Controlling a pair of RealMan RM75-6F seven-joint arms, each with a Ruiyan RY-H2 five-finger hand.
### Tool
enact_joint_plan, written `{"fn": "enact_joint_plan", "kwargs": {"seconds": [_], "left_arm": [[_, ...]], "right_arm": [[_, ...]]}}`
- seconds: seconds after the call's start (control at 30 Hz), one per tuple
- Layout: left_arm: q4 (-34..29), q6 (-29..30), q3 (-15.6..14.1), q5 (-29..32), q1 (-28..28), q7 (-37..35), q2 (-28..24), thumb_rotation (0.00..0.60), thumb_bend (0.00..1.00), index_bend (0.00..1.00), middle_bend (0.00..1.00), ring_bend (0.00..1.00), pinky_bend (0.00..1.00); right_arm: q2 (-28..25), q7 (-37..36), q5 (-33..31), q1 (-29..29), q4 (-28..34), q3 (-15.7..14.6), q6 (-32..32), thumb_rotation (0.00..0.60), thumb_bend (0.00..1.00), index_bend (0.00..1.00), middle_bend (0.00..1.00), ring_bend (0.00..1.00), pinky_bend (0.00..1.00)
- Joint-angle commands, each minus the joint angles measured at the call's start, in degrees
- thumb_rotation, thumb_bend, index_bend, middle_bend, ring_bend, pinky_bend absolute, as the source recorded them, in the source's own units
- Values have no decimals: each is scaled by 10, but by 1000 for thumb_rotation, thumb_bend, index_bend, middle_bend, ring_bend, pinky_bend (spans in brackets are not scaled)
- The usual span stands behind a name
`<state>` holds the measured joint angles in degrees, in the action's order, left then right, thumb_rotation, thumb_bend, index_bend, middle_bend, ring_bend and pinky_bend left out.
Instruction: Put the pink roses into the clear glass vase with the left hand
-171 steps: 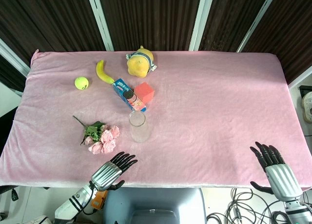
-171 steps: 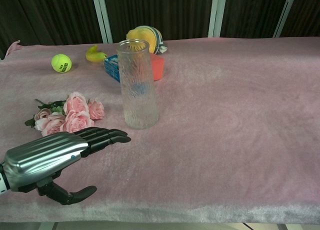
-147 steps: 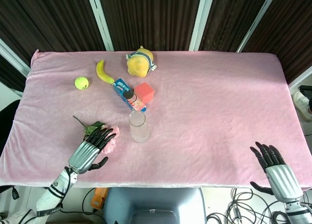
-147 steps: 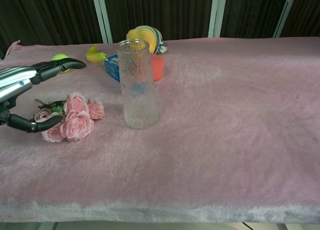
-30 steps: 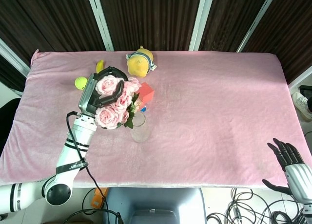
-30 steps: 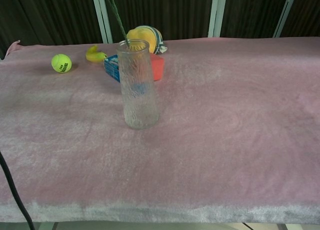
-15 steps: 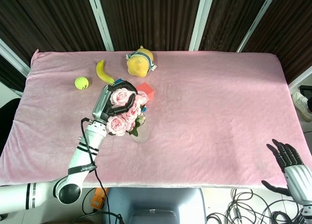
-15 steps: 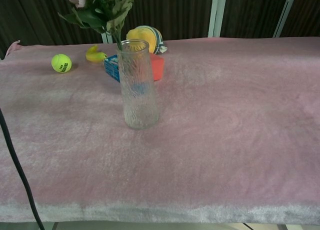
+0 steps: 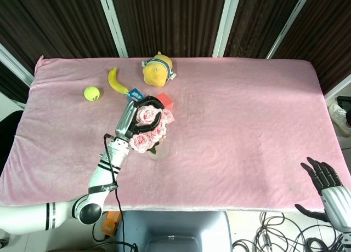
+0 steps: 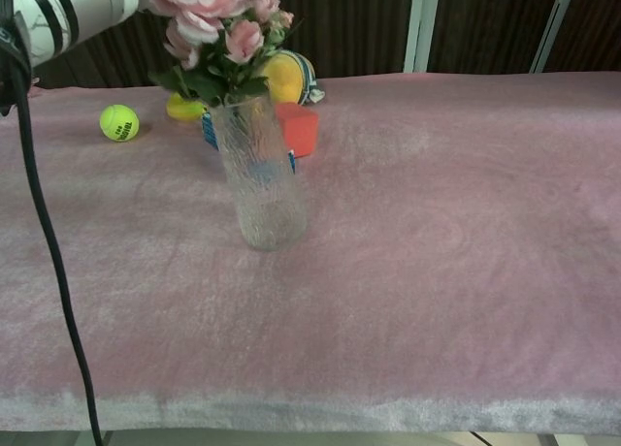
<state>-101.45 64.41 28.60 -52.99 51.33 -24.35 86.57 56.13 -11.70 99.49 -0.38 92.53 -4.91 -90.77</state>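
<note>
My left hand (image 9: pixel 130 119) grips the bunch of pink roses (image 9: pixel 141 142) from the side, right over the clear glass vase (image 10: pixel 260 179) near the table's middle left. In the chest view the roses (image 10: pixel 215 15) and their green leaves sit at the vase's mouth, with the stems reaching down inside the glass. The vase leans a little to the left at its top. Only my left forearm (image 10: pixel 73 5) shows in that view, at the top left. My right hand (image 9: pixel 322 176) hovers off the table's front right corner, fingers spread and holding nothing.
Behind the vase lie a red cube (image 10: pixel 296 127), a blue box (image 9: pixel 133 93), a banana (image 9: pixel 115 81), a yellow plush toy (image 9: pixel 157 68) and a tennis ball (image 10: pixel 118 122). A black cable (image 10: pixel 53 262) hangs down the left side of the chest view.
My left hand has moved to the right with the roses. The stems have gone into the vase, and the vase's top has tipped slightly left.
</note>
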Motion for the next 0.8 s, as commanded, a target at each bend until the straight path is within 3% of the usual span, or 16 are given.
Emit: {"fn": "enact_joint_plan", "kwargs": {"seconds": [0.03, 0.17, 0.5, 0.67, 0.8], "left_arm": [[7, 1, 8, 1, 4, 4, 9, 600, 499, 410, 594, 476, 402], [11, -9, 18, 16, 9, 11, 19, 600, 494, 344, 563, 443, 369], [17, -55, 19, 66, 13, 35, 19, 600, 437, 21, 250, 112, 156], [5, -70, 20, 61, 9, 45, 4, 600, 357, 0, 21, 0, 29], [-17, -83, 24, 46, -2, 36, -18, 600, 293, 0, 0, 0, 0]], "right_arm": [[0, 0, 1, 1, 0, 0, 2, 600, 218, 0, 0, 0, 0], [-1, -5, 0, 1, -1, 0, 1, 600, 218, 0, 0, 0, 0], [-3, -12, 6, -2, -5, -1, -9, 600, 218, 0, 0, 0, 0], [-3, -14, 7, -3, -7, -2, -10, 600, 218, 0, 0, 0, 0], [-2, -12, 8, -2, -7, -2, -9, 600, 218, 0, 0, 0, 0]]}}
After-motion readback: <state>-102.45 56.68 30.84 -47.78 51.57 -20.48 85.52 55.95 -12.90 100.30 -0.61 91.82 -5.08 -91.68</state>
